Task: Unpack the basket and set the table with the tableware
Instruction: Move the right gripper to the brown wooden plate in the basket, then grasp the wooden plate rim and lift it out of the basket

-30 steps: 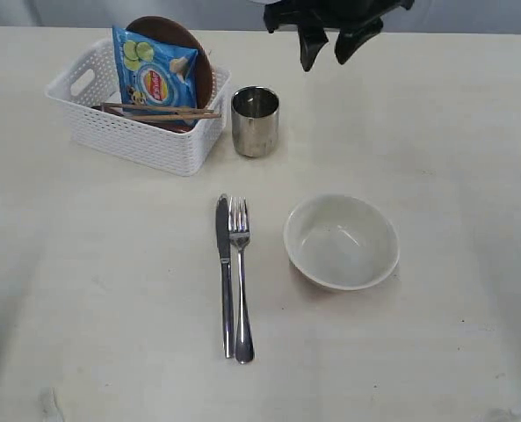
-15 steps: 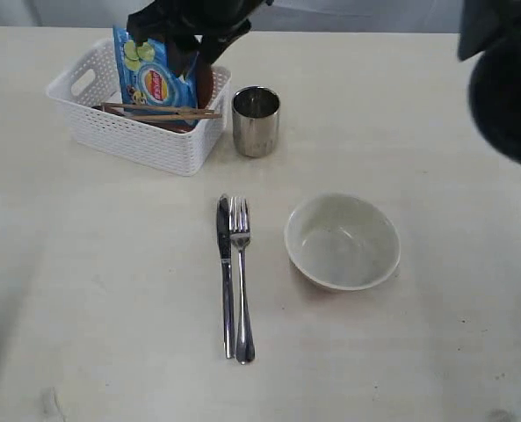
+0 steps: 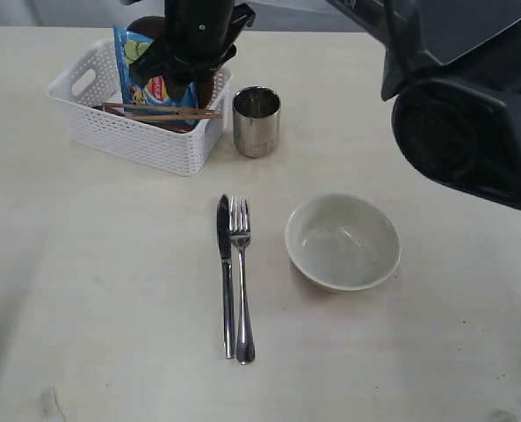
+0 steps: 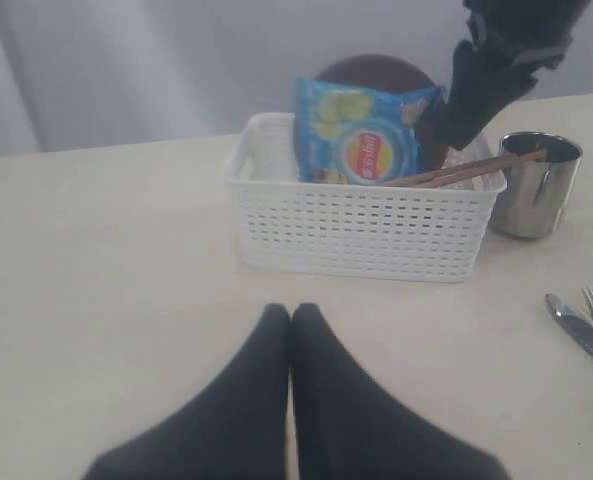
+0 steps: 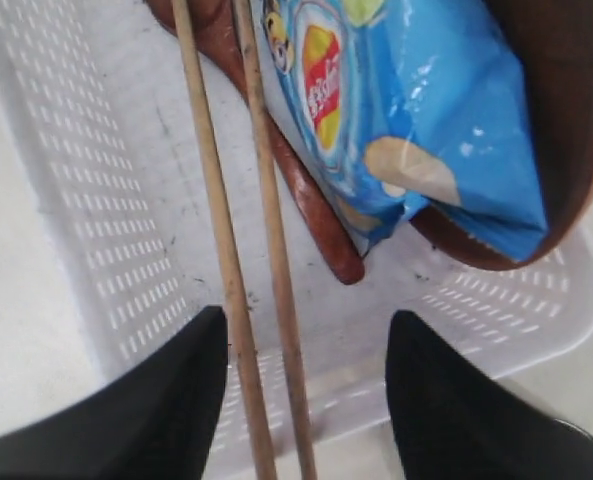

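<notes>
**A:** Where is the right tool (image 5: 306,340)?

**B:** Over the basket (image 3: 137,141), upper left of the exterior view. Its jaws are partly open and hold nothing. The chopsticks (image 5: 216,200) run between its fingers, resting across the basket's rim.

**A:** And the left tool (image 4: 290,315)?

**B:** Pressed fully shut and empty, well above the counter (image 3: 111,308), facing the basket.

**A:** What's laid out?

**B:** The knife (image 3: 226,272) and fork (image 3: 241,281) lie side by side at centre frame, with the bowl (image 3: 342,242) to their right. The cup (image 3: 256,121) stands just beside the basket. The wooden spoon (image 5: 306,210) and plate (image 5: 576,100) are inside, and the chip bag (image 5: 406,110) leans on the plate.

**A:** What could go wrong?

**B:** The sticks are thin and round. Closing on only one could roll the other off the rim. One finger sits close to the lattice wall, so it may snag and drag the light basket into the cup. I can't tell whether the tips touch anything yet. A deeper reach might also pinch the spoon or tip the bag
</notes>
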### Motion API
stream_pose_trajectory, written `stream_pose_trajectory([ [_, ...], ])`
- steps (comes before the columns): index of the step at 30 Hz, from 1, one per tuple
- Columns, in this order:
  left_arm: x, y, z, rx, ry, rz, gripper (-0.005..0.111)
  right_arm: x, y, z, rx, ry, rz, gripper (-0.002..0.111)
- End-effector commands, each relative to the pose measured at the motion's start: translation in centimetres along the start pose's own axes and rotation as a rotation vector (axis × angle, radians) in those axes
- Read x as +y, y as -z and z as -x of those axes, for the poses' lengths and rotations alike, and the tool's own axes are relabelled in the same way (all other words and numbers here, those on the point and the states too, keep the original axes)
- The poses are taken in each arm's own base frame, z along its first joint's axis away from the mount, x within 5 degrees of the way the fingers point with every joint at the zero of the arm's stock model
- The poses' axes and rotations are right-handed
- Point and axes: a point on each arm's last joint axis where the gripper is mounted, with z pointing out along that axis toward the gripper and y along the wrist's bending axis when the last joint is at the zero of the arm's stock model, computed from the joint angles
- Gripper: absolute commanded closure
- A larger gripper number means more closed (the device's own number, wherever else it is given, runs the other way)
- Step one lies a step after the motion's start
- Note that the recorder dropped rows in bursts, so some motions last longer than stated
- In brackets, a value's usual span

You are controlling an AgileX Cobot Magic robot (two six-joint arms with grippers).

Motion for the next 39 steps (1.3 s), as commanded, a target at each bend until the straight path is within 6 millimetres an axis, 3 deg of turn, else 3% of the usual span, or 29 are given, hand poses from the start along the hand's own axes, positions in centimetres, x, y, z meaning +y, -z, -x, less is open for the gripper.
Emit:
stream_pose_trajectory([
  [1, 0.0, 0.0, 0.0, -0.005, 0.003, 0.002, 0.107, 1.0, -0.3, 0.2, -0.007, 0.032, 0.023, 0.06],
  [10, 0.0, 0.0, 0.0, -0.005, 0.003, 0.002, 0.107, 1.6, -0.4, 0.3, -0.004, 0.045, 0.023, 0.06],
  [15, 0.0, 0.0, 0.0, -0.005, 0.003, 0.002, 0.107, 0.5, 0.1, 0.3, 0.0, 0.014, -0.1, 0.06],
  [19, 0.0, 0.0, 0.0, -0.005, 0.003, 0.002, 0.107, -0.8, 1.3, 1.6, -0.132, -0.104, -0.247, 0.06],
  [26, 0.0, 0.0, 0.0, -0.005, 0.003, 0.002, 0.107, -1.3, 2.8, 3.1, -0.305, -0.133, -0.269, 0.06],
  [33, 0.0, 0.0, 0.0, -0.005, 0.003, 0.002, 0.107, -2.2, 0.2, 3.3, -0.338, -0.154, -0.262, 0.061],
  [39, 0.0, 0.0, 0.0, -0.005, 0.003, 0.002, 0.107, -2.6, -0.1, 3.1, -0.321, -0.14, -0.288, 0.067],
])
